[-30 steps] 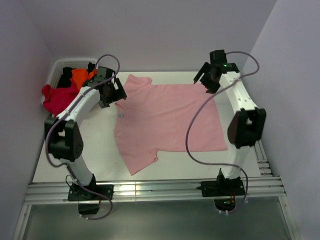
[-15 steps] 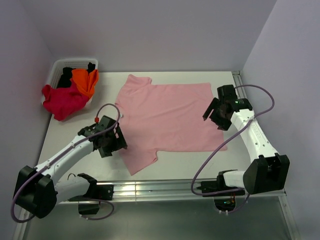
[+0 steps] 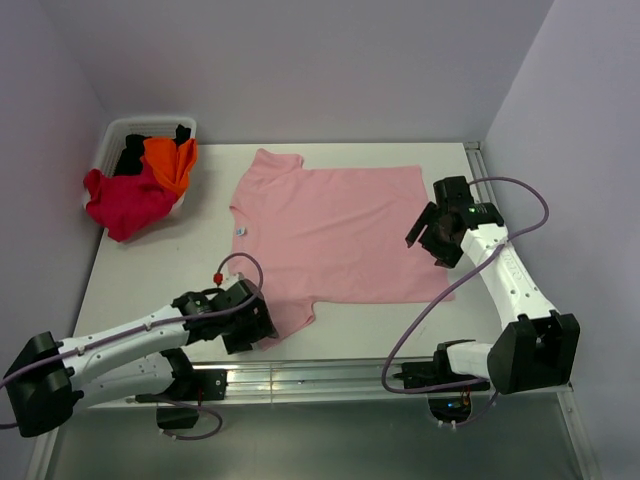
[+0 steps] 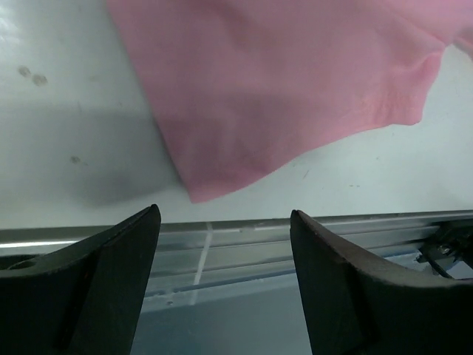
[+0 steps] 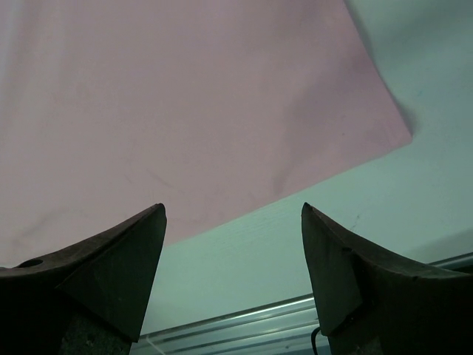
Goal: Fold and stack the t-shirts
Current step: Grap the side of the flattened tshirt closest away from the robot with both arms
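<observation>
Pink, soft cloth t-shirt (image 3: 335,235) lies flat on the worktop (image 3: 150,270); limp and light, it likely needs pinching at sleeve and hem corners. Left end effector (image 3: 250,318) and right end effector (image 3: 430,228) both gape wide, empty.

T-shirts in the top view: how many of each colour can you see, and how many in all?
Pink t-shirt: 1, spread flat
Crimson t-shirt: 1, draped over the basket edge
Orange t-shirt: 1, in the basket
Black t-shirt: 1, in the basket, mostly covered
Total: 4
</observation>
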